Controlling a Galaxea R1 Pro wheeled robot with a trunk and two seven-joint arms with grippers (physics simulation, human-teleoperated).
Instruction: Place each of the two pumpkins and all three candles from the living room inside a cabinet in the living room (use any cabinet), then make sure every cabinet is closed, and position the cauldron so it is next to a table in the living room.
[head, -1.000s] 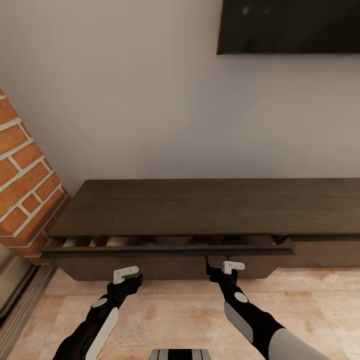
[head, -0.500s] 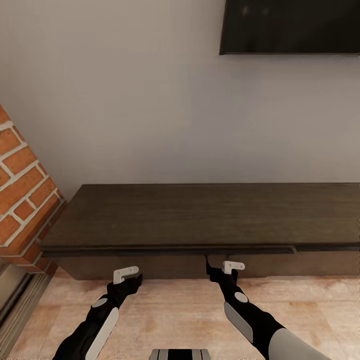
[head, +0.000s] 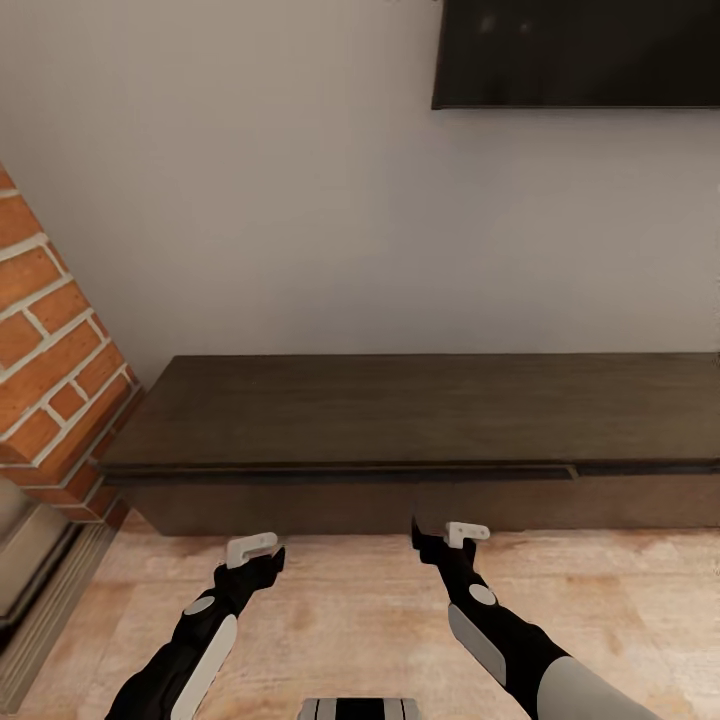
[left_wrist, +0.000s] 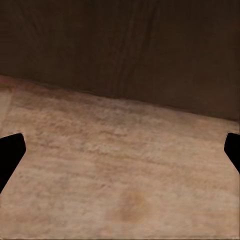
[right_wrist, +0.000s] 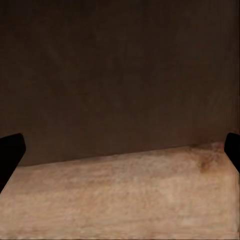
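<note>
The long, low, dark-brown cabinet (head: 400, 410) stands against the pale wall, and its wide drawer front (head: 340, 473) sits flush. My left gripper (head: 262, 562) and right gripper (head: 432, 540) hover over the plank floor just short of the cabinet's lower front. Both are open and hold nothing. In the left wrist view the black fingertips (left_wrist: 10, 152) stand wide apart over the floor, with the cabinet front (left_wrist: 125, 45) beyond. The right wrist view has the same dark front (right_wrist: 120, 75) close ahead. The candles are out of view.
A red brick chimney (head: 50, 350) rises at the left, with a stone-coloured ledge (head: 30, 560) at its foot. The black television (head: 580, 55) hangs on the wall above the cabinet. Light wood floor (head: 360, 620) lies between me and the cabinet.
The drawer, ajar a second ago with its pale interior showing, is now flush with the cabinet. The whole view has since shifted slightly, so the camera moved; my arms hold their pose.
</note>
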